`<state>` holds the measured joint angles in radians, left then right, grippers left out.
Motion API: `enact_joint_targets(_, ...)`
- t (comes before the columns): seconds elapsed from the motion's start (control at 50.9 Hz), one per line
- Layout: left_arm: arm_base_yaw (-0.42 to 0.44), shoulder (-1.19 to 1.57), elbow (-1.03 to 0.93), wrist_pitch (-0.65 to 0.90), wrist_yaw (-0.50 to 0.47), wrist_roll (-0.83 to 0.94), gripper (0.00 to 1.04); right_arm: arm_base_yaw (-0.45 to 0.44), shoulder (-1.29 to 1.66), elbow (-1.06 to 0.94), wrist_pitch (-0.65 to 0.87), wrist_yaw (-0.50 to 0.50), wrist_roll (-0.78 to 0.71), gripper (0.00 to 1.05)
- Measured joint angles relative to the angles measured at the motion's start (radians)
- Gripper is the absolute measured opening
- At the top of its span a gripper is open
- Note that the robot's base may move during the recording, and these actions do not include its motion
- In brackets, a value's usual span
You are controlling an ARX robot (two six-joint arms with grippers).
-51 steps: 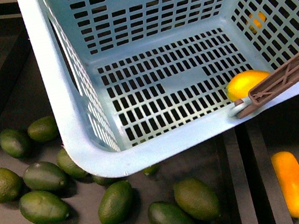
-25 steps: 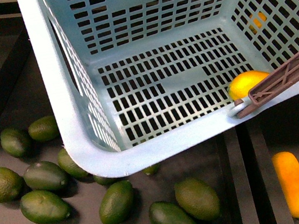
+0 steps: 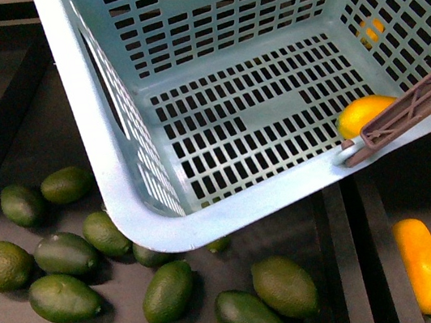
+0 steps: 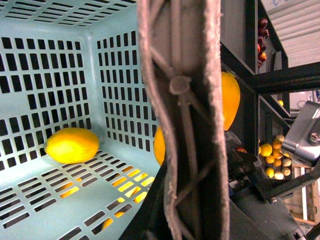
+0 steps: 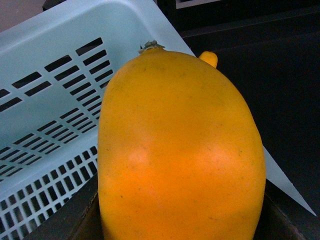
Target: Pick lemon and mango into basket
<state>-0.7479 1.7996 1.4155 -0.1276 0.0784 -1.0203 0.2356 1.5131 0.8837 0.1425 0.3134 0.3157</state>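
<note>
Lemon [image 3: 362, 112] done: it lies in the basket [image 3: 104, 130], near the handle [image 4: 185, 125] crossing just before the left gripper. Mango [image 5: 180, 150] not yet in, outside the basket, filling the space right before the right gripper. The right gripper's jaws show on both sides of the mango, but whether they are apart or clamped I cannot tell. Count: one lemon, one basket, one mango up close, at least nine green fruits [image 3: 62, 296].

The dark bench [image 3: 18, 160] is split by a raised black divider [image 3: 361, 261]. Left of it, dark green oval fruits [image 3: 168, 292] lie scattered across the surface, several touching, a couple half hidden under the rim of the basket [image 3: 86, 108]. Right of the divider another long orange fruit [image 3: 424, 264] lies alone, lengthwise, close beside it.
</note>
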Motion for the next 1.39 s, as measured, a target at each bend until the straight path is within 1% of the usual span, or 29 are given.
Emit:
enact_joint_targets(0.039, 0.000, 0.000, 0.000, 0.000, -0.001, 0.000, 0.06, 0.002, 0.006, 0.004, 0.000, 0.005, 0.000, 0.62)
enact_joint_targets(0.098, 0.000, 0.000, 0.000, 0.000, -0.001, 0.000, 0.06, 0.004, 0.013, 0.009, -0.001, 0.008, 0.000, 0.69)
enact_joint_targets(0.118, 0.000, 0.000, 0.000, 0.000, -0.001, 0.000, 0.06, 0.004, 0.014, 0.010, -0.002, 0.009, 0.000, 0.72)
enact_joint_targets(0.196, 0.000, 0.000, 0.000, 0.000, 0.000, -0.001, 0.06, 0.003, 0.014, 0.010, -0.007, 0.018, -0.002, 0.81)
enact_joint_targets(0.314, 0.000, 0.000, 0.000, 0.000, 0.002, 0.000, 0.06, -0.015, -0.008, 0.007, -0.022, 0.021, -0.009, 0.97)
enact_joint_targets(0.393, -0.001, 0.001, 0.000, 0.000, 0.013, -0.001, 0.06, -0.055, -0.062, -0.018, -0.034, 0.026, -0.035, 0.96)
enact_joint_targets(0.511, -0.001, 0.002, 0.000, 0.000, 0.007, -0.004, 0.06, -0.114, -0.155, -0.052, -0.109, 0.042, -0.048, 0.96)
enact_joint_targets(0.53, -0.001, 0.002, 0.000, 0.000, 0.006, -0.004, 0.06, -0.128, -0.175, -0.061, -0.116, 0.030, -0.056, 0.96)
enact_joint_targets(0.55, -0.001, 0.002, 0.000, 0.000, 0.003, -0.002, 0.06, -0.146, -0.195, -0.087, -0.066, -0.010, -0.082, 0.93)
enact_joint_targets(0.57, -0.001, 0.002, 0.000, 0.000, 0.003, 0.000, 0.06, -0.168, -0.224, -0.141, 0.060, -0.090, -0.122, 0.88)
enact_joint_targets(0.609, -0.001, 0.002, 0.000, 0.000, 0.003, 0.000, 0.06, -0.185, -0.256, -0.217, 0.233, -0.178, -0.176, 0.81)
enact_joint_targets(0.629, -0.001, 0.002, 0.000, 0.000, 0.003, -0.001, 0.06, -0.190, -0.277, -0.270, 0.343, -0.225, -0.209, 0.76)
enact_joint_targets(0.648, -0.001, 0.002, 0.000, 0.000, 0.003, -0.002, 0.06, -0.198, -0.289, -0.303, 0.407, -0.252, -0.221, 0.73)
enact_joint_targets(0.668, -0.001, 0.002, 0.000, 0.000, 0.003, -0.002, 0.06, -0.208, -0.306, -0.346, 0.479, -0.303, -0.246, 0.67)
enact_joint_targets(0.687, -0.002, 0.002, 0.000, 0.000, 0.004, -0.001, 0.06, -0.214, -0.320, -0.383, 0.531, -0.313, -0.262, 0.62)
enact_joint_targets(0.727, -0.002, 0.002, 0.000, 0.000, 0.008, -0.002, 0.06, -0.225, -0.347, -0.436, 0.575, -0.313, -0.279, 0.53)
enact_joint_targets(0.766, -0.002, 0.002, 0.000, 0.000, 0.013, -0.003, 0.06, -0.232, -0.374, -0.481, 0.591, -0.310, -0.288, 0.45)
enact_joint_targets(0.786, -0.002, 0.002, 0.000, 0.000, 0.012, -0.003, 0.06, -0.233, -0.380, -0.489, 0.593, -0.310, -0.288, 0.43)
enact_joint_targets(0.884, -0.002, 0.002, 0.000, 0.000, 0.007, -0.002, 0.06, -0.234, -0.428, -0.554, 0.604, -0.312, -0.297, 0.27)
enact_joint_targets(0.943, -0.002, 0.002, 0.000, 0.000, 0.007, -0.001, 0.06, -0.234, -0.448, -0.580, 0.607, -0.312, -0.301, 0.20)
enact_joint_targets(1.041, -0.002, 0.002, 0.000, 0.000, 0.008, -0.002, 0.06, -0.235, -0.497, -0.633, 0.608, -0.311, -0.306, 0.04)
enact_joint_targets(1.061, -0.002, 0.002, 0.000, 0.000, 0.008, -0.002, 0.06, -0.235, -0.503, -0.638, 0.608, -0.311, -0.306, 0.03)
enact_joint_targets(1.395, -0.002, 0.002, 0.000, 0.000, 0.008, -0.002, 0.06, -0.235, -0.706, -0.773, 0.542, -0.313, -0.311, 0.02)
